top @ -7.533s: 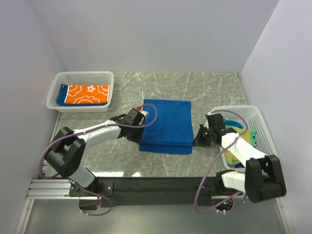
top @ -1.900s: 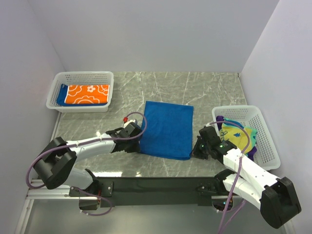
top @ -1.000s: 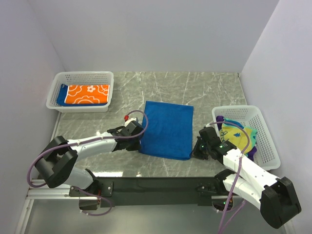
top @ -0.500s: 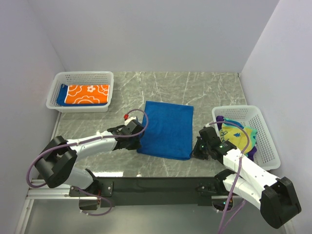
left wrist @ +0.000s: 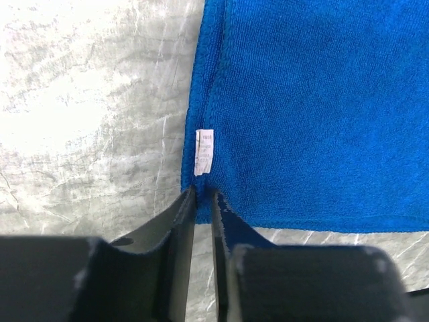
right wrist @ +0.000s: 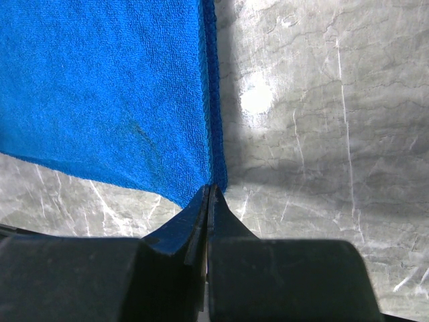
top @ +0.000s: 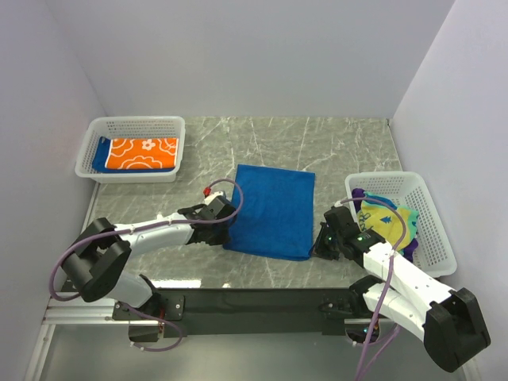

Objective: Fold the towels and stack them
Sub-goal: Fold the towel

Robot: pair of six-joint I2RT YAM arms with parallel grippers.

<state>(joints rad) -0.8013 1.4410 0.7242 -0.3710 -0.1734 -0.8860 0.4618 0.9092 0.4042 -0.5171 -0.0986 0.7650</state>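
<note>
- Centrally on the grey marbled worktop (top: 341,143) lies the blue towel (top: 274,210), spread flat as a slightly skewed rectangle with its long sides running away from the arm bases.
- The left pincer (top: 227,228) sits low at the towel's near left corner. In the left wrist view its two dark fingers (left wrist: 175,221) are drawn in to a narrow slit, with the hem of the cloth caught between them.
- A small white label (left wrist: 204,152) stands out on that hem, just above the fingertips.
- The right pincer (top: 318,248) is at the near right corner. Its wrist view shows the fingers pressed together on the tip of the cloth, so it is closed and gripping the blue towel.
- Along that right edge, the cloth shows doubled layers at the hem.
- At the far left, a white mesh basket (top: 89,135) holds the orange towel (top: 143,152) with white flowers, folded flat. A strip of blue cloth peeks out beneath it.
- At the right, a second white basket (top: 435,218) holds a loose heap: a yellow towel (top: 406,222), a teal-and-blue patterned towel (top: 379,214) and a bit of purple towel (top: 357,193) at the far left corner.
- Both arms reach in low from the near edge, one to each side of the blue towel.
</note>
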